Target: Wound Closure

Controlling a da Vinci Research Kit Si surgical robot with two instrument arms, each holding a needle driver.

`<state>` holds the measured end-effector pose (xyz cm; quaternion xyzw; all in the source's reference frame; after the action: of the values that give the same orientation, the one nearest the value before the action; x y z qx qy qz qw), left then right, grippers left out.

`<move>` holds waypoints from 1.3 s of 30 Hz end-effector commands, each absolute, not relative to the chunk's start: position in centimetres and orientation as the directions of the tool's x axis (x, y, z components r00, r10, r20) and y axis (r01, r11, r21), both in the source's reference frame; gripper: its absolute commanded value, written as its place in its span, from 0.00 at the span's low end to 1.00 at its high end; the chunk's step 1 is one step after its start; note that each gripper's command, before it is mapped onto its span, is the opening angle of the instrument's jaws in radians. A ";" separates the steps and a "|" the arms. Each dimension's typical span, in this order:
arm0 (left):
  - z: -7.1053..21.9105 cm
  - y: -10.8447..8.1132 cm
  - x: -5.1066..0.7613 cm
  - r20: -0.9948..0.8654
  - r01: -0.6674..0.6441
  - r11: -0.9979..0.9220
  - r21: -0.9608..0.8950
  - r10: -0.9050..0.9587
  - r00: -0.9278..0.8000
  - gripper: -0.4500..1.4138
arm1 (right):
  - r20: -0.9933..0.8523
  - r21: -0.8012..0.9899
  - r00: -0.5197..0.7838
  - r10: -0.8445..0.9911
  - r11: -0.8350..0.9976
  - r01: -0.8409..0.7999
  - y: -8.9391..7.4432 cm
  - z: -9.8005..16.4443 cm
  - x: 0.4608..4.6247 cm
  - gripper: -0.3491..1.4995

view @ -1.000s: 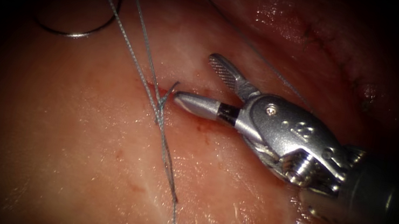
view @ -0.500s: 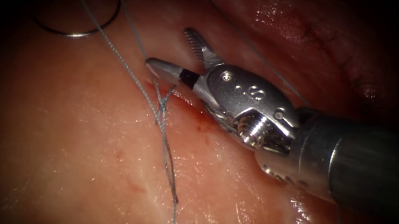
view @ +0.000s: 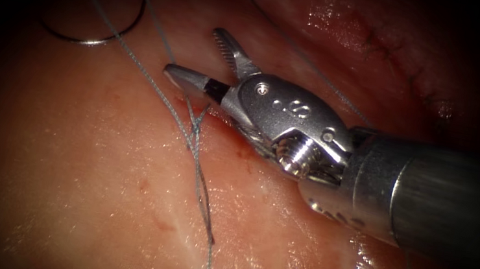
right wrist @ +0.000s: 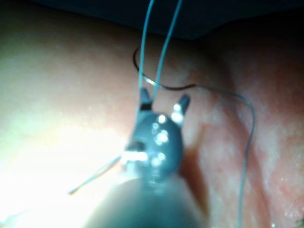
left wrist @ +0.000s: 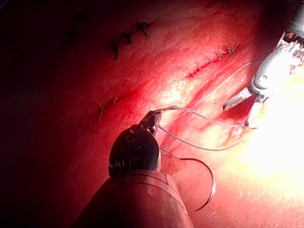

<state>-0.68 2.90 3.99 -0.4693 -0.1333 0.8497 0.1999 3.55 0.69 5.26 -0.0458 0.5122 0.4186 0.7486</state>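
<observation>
Endoscope view is showing the right tool (view: 191, 53) sitting with jaws wide, holding nothing, the two thread (view: 158, 94) strands running just left of its tips. The left tool (left wrist: 151, 122) is pinching that thread; the needle (view: 96, 33) is lying loose on the tissue (view: 80, 179), farther left.

Silver right tool (view: 204, 59), serrated jaws, dark grey shaft (view: 439, 202)

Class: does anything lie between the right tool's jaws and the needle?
Yes: thread strands cross between the empty right tool and the needle, lying free on the tissue left of the cut. Left tool holds thread.
</observation>
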 end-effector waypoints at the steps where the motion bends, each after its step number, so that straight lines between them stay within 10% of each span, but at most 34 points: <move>1: 4.0 2.9 -0.72 -0.745 -0.213 -0.885 -0.415 0.465 -0.478 0.00 | -0.808 0.355 0.128 0.575 0.648 -0.674 0.7 5.4 3.66 0.80; 39: 3.8 2.8 -0.99 -0.785 -0.163 -0.896 -0.414 0.441 -0.436 0.00 | -0.814 0.289 0.216 0.539 0.700 -0.653 0.4 5.6 4.09 0.84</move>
<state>-0.94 2.82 3.67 -0.4990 -0.1384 0.8362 0.1808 4.02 0.45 5.57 -0.0584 0.4948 0.3828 0.7780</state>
